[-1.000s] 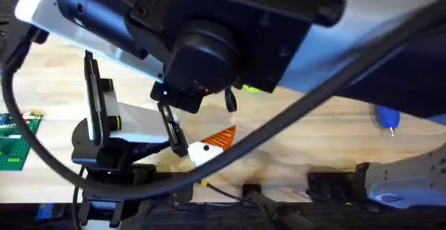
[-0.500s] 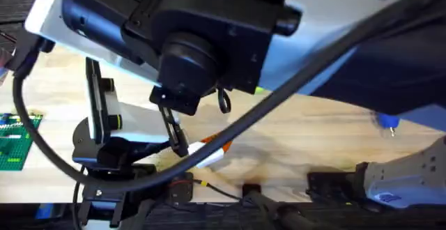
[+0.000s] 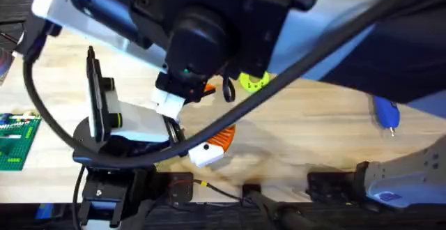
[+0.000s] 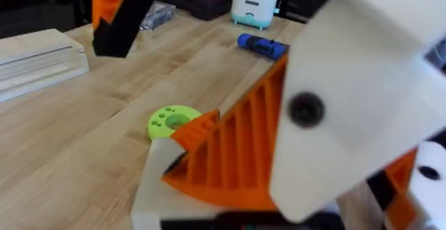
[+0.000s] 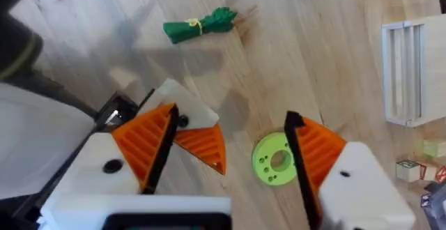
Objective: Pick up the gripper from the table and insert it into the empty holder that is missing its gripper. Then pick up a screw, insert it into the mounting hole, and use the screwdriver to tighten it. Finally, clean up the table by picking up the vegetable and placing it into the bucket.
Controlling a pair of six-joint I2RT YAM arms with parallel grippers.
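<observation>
My left gripper (image 3: 198,146) reaches right over the table (image 3: 313,136) and holds nothing; it has a white holder (image 4: 348,104), whose dark mounting hole faces its wrist camera. The orange ribbed gripper (image 4: 230,153) sits against the holder (image 5: 182,104) as a wedge (image 5: 203,146). My right gripper (image 5: 228,115) hangs above them, open, with nothing held. The green vegetable (image 5: 198,24) lies on the wood beyond. The blue screwdriver (image 3: 387,115) lies at the far right. The bucket (image 4: 254,7) stands at the table's far side. A screw is out of view.
A lime-green disc with holes (image 3: 254,81) lies just beyond the holder. A green brick board (image 3: 14,143) sits at the left edge. A white slotted rack (image 5: 408,73) stands to one side. The right arm (image 3: 209,21) looms large under the overhead camera.
The right arm has shifted up and away from the holder, uncovering the lime disc. The orange wedge at the holder shows more fully. The left arm has stayed put.
</observation>
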